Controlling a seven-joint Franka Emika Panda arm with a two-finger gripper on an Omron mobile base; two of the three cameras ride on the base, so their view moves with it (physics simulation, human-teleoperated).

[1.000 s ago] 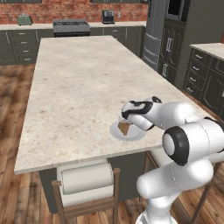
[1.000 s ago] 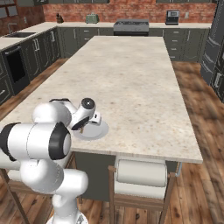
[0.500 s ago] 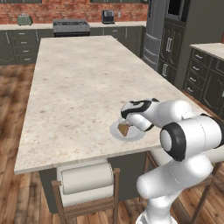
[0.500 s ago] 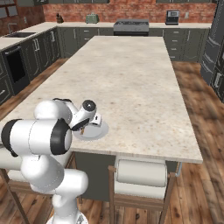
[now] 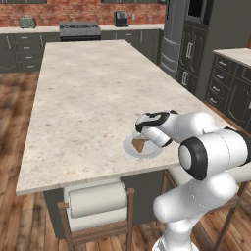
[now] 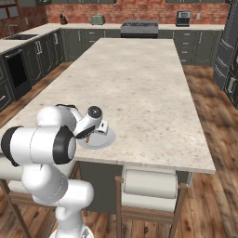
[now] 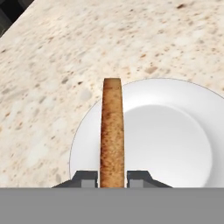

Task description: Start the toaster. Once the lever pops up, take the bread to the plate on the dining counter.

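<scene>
Gripper [image 7: 112,178] and bread [image 7: 112,131] over the plate [image 7: 175,131]. The gripper pinched the bread between its two dark fingertips [image 7: 85,178], one on each flat face, so that the slice stood on edge and ran straight out from the gripper along its line of sight. In the hand view the crust edge faced the camera and the slice lay over the left part of the white plate; whether its lower edge touched the plate could not be told.

From the left base view the bread [image 5: 139,144] hung just below the white hand, above the plate [image 5: 128,146], which sat near the close edge of the counter [image 5: 93,98]. From the right base view the gripper [image 6: 88,135] reached down at the plate [image 6: 106,138] on the same corner of the counter [image 6: 139,79].

The toaster [image 6: 97,19] stood well apart, on the far back counter.
</scene>
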